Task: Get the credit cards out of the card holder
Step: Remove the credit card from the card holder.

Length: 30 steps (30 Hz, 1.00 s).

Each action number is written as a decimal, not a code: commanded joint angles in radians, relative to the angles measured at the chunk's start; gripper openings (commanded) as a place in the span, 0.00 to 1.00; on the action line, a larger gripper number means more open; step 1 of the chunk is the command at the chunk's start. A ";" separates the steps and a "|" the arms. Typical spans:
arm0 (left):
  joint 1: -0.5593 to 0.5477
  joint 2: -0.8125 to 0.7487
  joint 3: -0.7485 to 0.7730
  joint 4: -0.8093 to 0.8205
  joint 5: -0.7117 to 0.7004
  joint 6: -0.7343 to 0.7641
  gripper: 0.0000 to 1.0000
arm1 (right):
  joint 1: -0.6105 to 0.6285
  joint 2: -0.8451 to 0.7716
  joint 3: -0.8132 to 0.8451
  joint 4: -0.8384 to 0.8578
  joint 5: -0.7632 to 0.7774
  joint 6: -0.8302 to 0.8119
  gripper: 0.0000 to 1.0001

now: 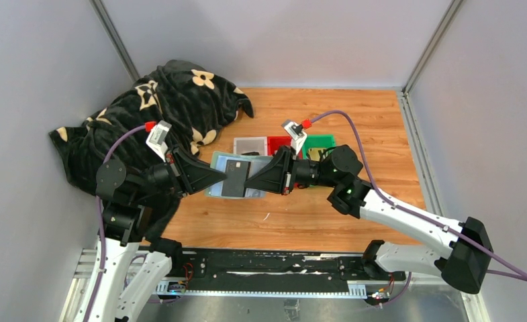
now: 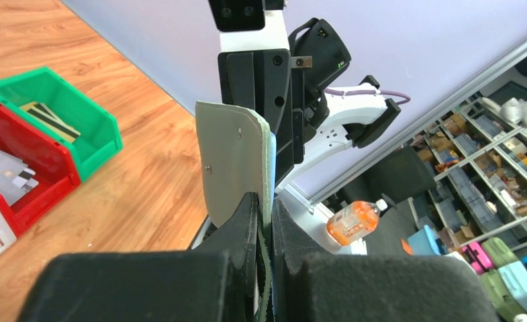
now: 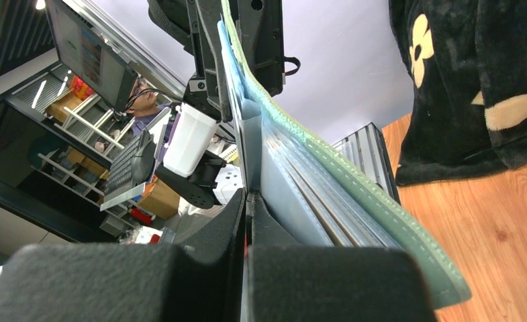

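Card holder point(image 1: 228, 163) is held spread, left edge clamped by left gripper, exposing a black credit card point(image 1: 235, 181), with right gripper shut at the card's right edge.

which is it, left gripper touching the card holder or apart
Touching. The left wrist view shows the left gripper with both fingers clamped on the lower edge of the card holder, with no gap on either side.

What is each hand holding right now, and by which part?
The left hand pinches the card holder by its left edge. The right hand is shut at the right edge of the black card; card or pocket, cannot tell.
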 commanded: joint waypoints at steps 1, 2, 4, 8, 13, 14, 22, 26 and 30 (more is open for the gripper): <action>-0.004 -0.008 0.003 0.061 0.023 -0.013 0.03 | -0.003 -0.039 -0.003 -0.028 0.032 -0.036 0.00; -0.004 -0.008 0.004 0.061 0.026 -0.011 0.03 | -0.004 -0.040 0.003 -0.035 0.032 -0.040 0.02; -0.004 -0.008 0.006 0.061 0.027 -0.011 0.02 | -0.005 -0.039 0.018 -0.048 0.029 -0.048 0.10; -0.004 -0.008 0.004 0.059 0.025 -0.012 0.00 | -0.005 -0.019 0.062 -0.071 0.015 -0.060 0.19; -0.004 -0.008 0.010 0.058 0.028 -0.011 0.00 | -0.009 -0.003 0.091 -0.071 0.006 -0.057 0.16; -0.004 -0.008 0.012 0.058 0.028 -0.011 0.00 | -0.010 -0.002 0.093 -0.066 0.005 -0.055 0.12; -0.004 -0.003 0.015 0.056 0.030 -0.009 0.00 | -0.026 -0.042 0.053 -0.062 0.001 -0.049 0.00; -0.004 -0.001 0.016 0.061 0.028 -0.012 0.00 | -0.037 -0.070 0.041 -0.083 0.012 -0.055 0.00; -0.004 0.000 0.017 0.061 0.028 -0.014 0.00 | -0.043 -0.079 0.047 -0.098 0.017 -0.063 0.00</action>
